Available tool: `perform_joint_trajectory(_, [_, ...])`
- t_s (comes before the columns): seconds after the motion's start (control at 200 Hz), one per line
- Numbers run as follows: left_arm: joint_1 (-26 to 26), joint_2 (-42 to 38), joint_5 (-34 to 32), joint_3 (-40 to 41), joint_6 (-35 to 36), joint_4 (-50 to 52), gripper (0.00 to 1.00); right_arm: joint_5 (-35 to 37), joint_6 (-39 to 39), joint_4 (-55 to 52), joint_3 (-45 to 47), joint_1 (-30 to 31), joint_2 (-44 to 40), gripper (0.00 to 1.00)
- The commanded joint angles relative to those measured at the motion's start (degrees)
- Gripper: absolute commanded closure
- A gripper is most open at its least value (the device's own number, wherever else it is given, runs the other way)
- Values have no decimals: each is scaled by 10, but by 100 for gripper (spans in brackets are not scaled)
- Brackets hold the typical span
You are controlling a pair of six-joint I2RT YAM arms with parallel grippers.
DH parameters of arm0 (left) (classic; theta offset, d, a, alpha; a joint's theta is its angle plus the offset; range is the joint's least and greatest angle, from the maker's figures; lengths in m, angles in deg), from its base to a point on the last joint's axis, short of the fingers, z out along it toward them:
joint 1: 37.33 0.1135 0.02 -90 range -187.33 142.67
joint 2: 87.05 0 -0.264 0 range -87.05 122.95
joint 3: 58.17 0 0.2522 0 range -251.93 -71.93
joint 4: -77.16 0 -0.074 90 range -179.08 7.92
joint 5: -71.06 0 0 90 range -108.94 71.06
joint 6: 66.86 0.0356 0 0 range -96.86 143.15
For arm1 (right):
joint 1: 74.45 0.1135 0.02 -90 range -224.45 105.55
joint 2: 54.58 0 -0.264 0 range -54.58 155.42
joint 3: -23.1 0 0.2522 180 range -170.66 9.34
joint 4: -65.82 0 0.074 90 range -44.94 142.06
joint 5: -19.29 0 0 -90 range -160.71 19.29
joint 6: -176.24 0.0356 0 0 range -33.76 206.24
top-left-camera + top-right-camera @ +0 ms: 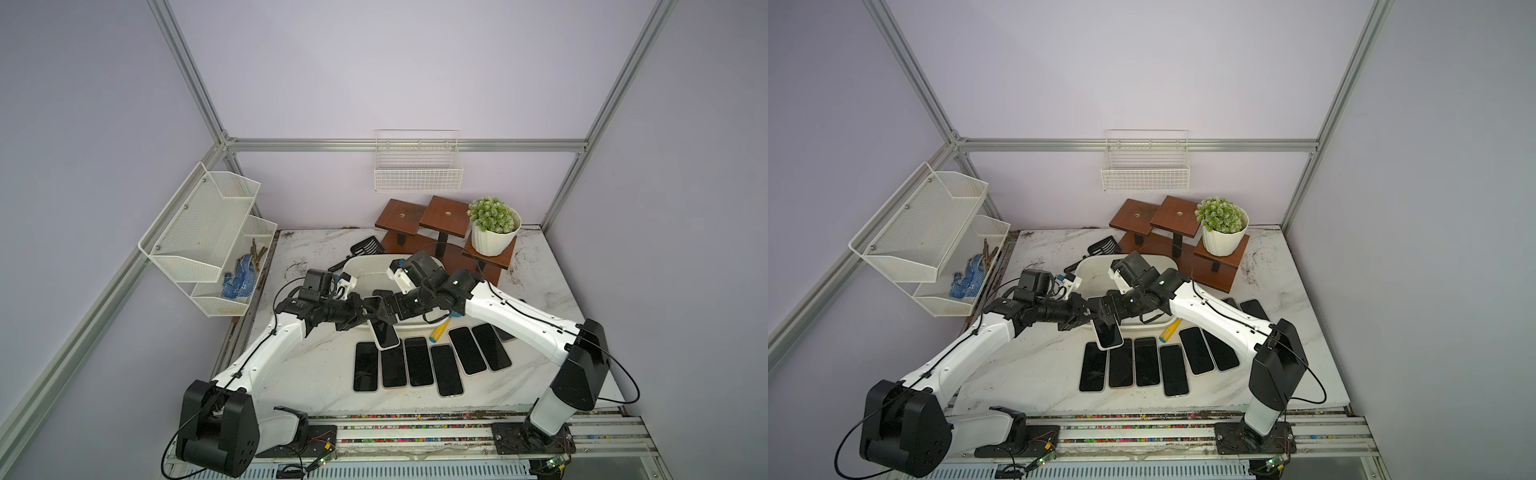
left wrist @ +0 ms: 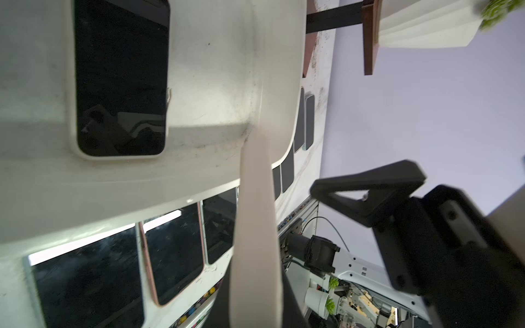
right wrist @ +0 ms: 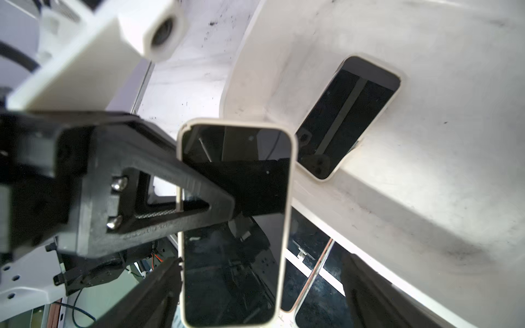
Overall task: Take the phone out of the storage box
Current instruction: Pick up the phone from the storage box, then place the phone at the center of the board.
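Below centre in a top view the phone (image 1: 384, 334) hangs tilted over the storage box (image 1: 368, 266) rim, left gripper (image 1: 360, 316) clamped on it, right gripper (image 1: 379, 312) spread apart. If the right jaws snag it, it could twist loose onto the phone row (image 1: 417, 361) (another phone (image 2: 119, 85) lies inside the box) on the grubby marble table (image 1: 316, 365); lilac walls (image 1: 415, 83) around.

The left arm (image 1: 266, 353) and right arm (image 1: 515, 311) are alike: white moulded shells joined by black joint housings, with a large black shoulder block (image 1: 216, 432). A thin black cable (image 1: 536, 317) runs along each shell. The fingers (image 3: 170, 176) are black open triangles; two bright screws (image 3: 118, 183) fasten one.
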State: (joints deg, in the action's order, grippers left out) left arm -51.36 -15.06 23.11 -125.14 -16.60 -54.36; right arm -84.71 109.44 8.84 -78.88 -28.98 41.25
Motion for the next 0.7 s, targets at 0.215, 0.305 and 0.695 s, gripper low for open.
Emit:
perform_joint_trajectory(0.215, [1, -86, -152, -64, 133, 316, 100, 4, -17, 33, 37, -58, -72, 6])
perform_joint_trajectory(0.305, [0, -89, -208, -74, 134, 374, 100, 1, -17, 42, 48, -61, -72, 6])
perform_joint_trajectory(0.695, [4, 15, -270, -74, 187, 374, 100, -38, -14, 53, 62, -62, -72, 5])
